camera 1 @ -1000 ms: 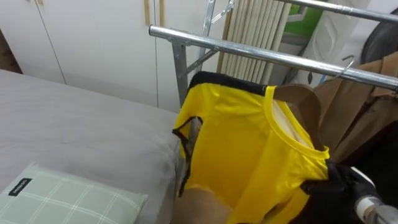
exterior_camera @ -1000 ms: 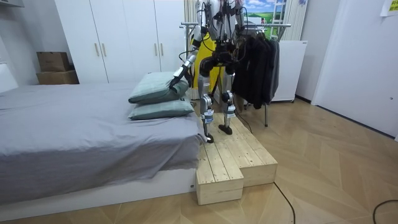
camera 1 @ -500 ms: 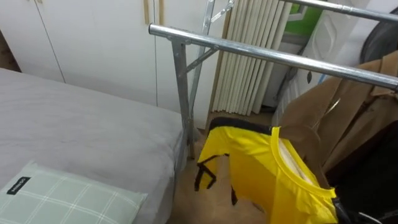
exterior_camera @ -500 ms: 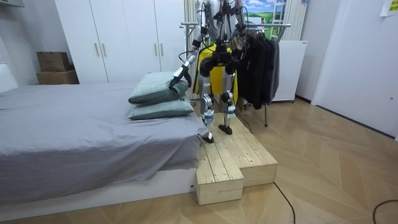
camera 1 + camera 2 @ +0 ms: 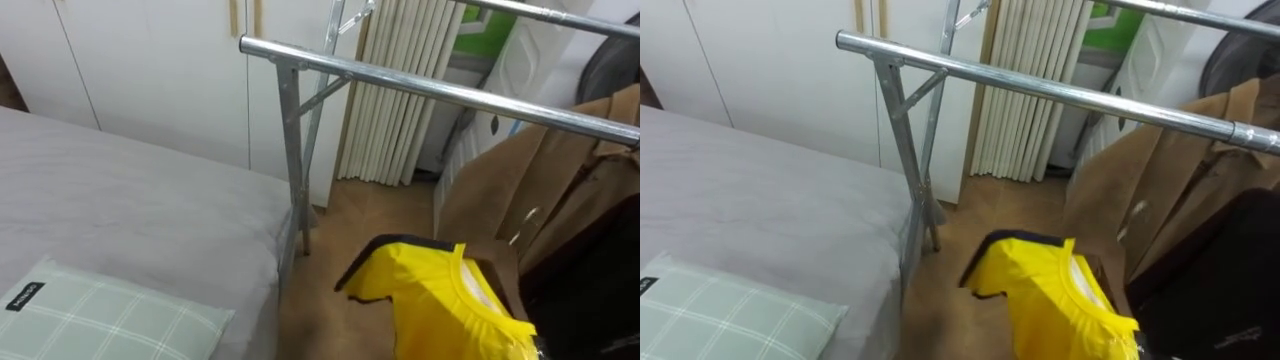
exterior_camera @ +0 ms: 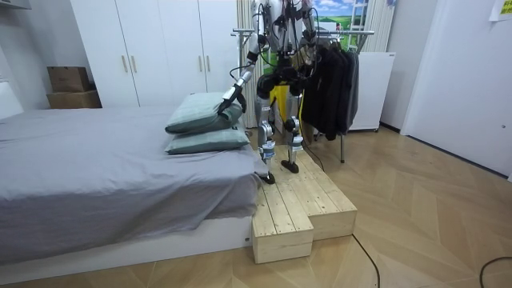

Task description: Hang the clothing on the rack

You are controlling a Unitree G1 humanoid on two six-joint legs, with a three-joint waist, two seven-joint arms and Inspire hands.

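A yellow shirt [image 5: 437,296] with a yellow collar and black-trimmed sleeve hangs low at the bottom right of the eye views, well below the silver rail [image 5: 440,90] of the clothes rack. What holds it lies below the picture's edge. In the room view I stand on a wooden platform [image 6: 300,204] between bed and rack, facing the rack, with the yellow shirt [image 6: 277,94] in front of my waist. My left hand [image 6: 226,100] reaches out over the pillows at the room view's left. My right hand [image 6: 298,77] is a dark shape beside the shirt.
A brown coat [image 5: 545,190] and dark garments [image 6: 332,80] hang on the rail's right part. The grey bed [image 5: 130,210] with a checked green pillow [image 5: 100,320] lies to my left. A white curtain [image 5: 400,100] and wardrobe doors [image 5: 150,60] stand behind the rack.
The yellow shirt has dropped from just under the rail to the bottom of the eye view. The dark right hand seen at the lower right a second ago has left the picture.
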